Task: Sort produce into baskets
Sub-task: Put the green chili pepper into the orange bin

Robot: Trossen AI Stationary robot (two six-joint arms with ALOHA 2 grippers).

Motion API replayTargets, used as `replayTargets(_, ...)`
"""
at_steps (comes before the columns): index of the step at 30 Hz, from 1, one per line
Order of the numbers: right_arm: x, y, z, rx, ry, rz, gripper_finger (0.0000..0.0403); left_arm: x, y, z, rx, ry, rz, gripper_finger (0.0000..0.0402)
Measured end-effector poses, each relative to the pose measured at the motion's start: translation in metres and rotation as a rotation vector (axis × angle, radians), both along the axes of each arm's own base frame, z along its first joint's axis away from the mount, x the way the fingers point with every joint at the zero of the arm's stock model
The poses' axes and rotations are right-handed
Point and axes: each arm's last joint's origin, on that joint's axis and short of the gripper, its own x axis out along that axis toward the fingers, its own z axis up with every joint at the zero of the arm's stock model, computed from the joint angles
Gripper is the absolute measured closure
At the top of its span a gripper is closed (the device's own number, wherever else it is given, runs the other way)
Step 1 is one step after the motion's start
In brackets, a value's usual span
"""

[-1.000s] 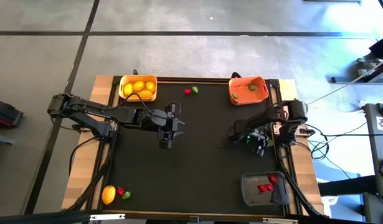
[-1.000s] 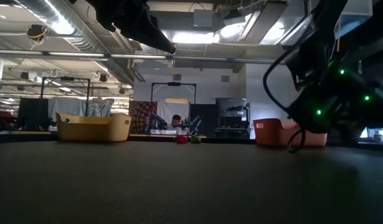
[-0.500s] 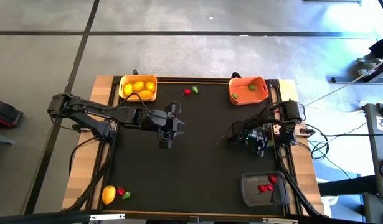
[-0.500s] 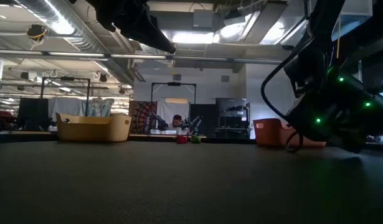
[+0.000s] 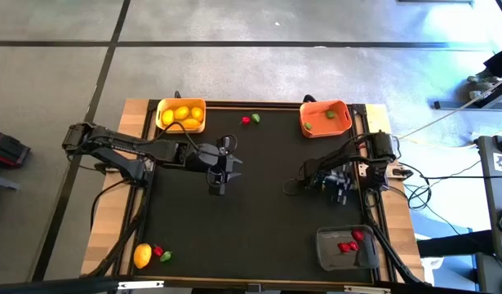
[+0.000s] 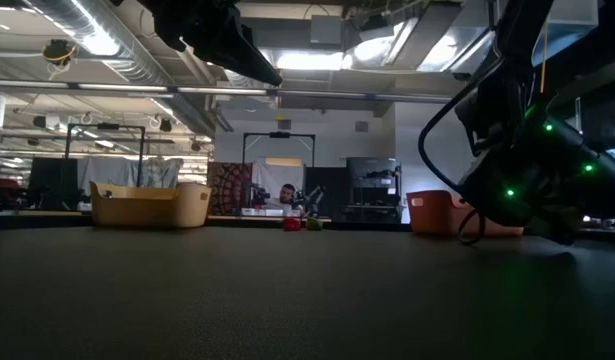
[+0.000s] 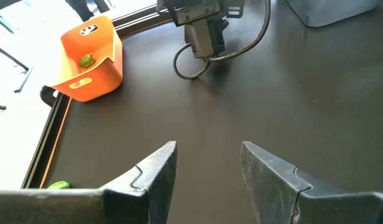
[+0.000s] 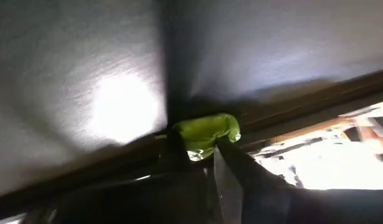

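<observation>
My right gripper (image 5: 340, 186) is low over the black mat near the table's right edge, shut on a small green piece (image 8: 207, 133). My left gripper (image 5: 220, 170) hangs open and empty over the mat's middle (image 7: 207, 165). The yellow basket (image 5: 181, 114) at the far left holds several lemons. The orange basket (image 5: 326, 117) at the far right holds a green piece (image 5: 308, 126). The grey basket (image 5: 344, 247) at the near right holds red pieces. A red piece (image 5: 246, 120) and a green piece (image 5: 255, 118) lie on the mat by the far edge. My right gripper pinches the green piece (image 8: 210, 127) between its two fingers (image 8: 231, 177), at their free ends. The piece is close above the mat; whether it touches the mat I cannot tell.
A lemon (image 5: 142, 256), a red piece (image 5: 158, 251) and a green piece (image 5: 166, 256) lie at the near left corner. The mat's middle is bare between the arms. A cable loop (image 7: 191, 62) hangs by the right arm.
My right arm has sunk a little toward the mat and shifted slightly toward the table's left. My left arm has kept still.
</observation>
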Motion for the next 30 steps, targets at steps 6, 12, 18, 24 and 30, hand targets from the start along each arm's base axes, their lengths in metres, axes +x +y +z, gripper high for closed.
replayTargets(6, 0.007, -0.001, 0.011, -0.029, -0.067, 0.017, 0.04, 0.0, 0.0, 0.0, 0.0, 0.001, 0.0, 0.0228)
replayTargets(12, 0.015, 0.003, 0.031, -0.076, -0.189, 0.014, 0.04, 0.0, 0.0, 0.0, 0.0, 0.0, 0.0, 0.0228)
replayTargets(18, 0.015, 0.005, 0.058, -0.141, -0.336, -0.022, 0.0401, 0.0, 0.0, 0.0, 0.0, 0.001, 0.0, 0.0228)
replayTargets(24, 0.006, 0.003, 0.086, -0.196, -0.492, -0.063, 0.0401, 0.0, 0.0, 0.0, 0.0, 0.001, 0.0, 0.0228)
replayTargets(30, -0.006, 0.0, 0.11, -0.281, -0.641, -0.093, 0.04, 0.0, 0.0, 0.0, -0.001, 0.001, 0.001, 0.0228)
